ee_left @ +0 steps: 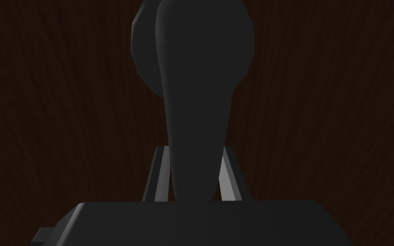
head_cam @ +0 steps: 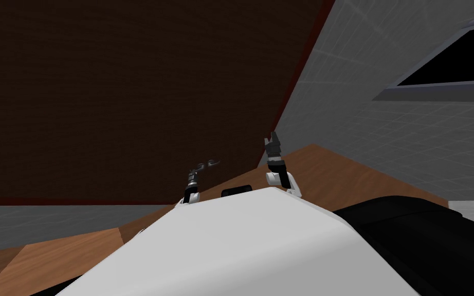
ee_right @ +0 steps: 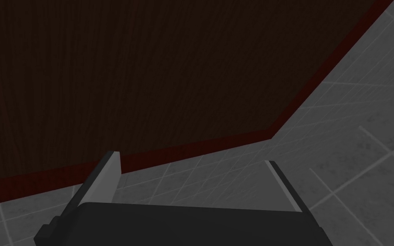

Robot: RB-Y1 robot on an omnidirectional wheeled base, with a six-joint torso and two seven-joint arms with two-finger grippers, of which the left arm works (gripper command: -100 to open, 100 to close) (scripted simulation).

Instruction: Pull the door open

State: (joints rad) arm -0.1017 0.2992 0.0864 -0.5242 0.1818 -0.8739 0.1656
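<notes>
Dark brown door (head_cam: pixel 128 92) dead ahead, filling the wall in front. The left gripper (head_cam: pixel 195 174) is up at the lever handle (ee_left: pixel 196 106), its fingers (ee_left: pixel 163 175) hugging the lever's sides. It looks like a pinch, though that view is dim. The right gripper (head_cam: pixel 272 137) hangs raised near the door's edge by the grey tiled wall (head_cam: pixel 385 144), its blades spread wide, touching nothing.

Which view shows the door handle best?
The left wrist view: the door handle looms large, with the left gripper shut on its lever. The head view shows it tiny. The right wrist view faces the door and wall.
</notes>
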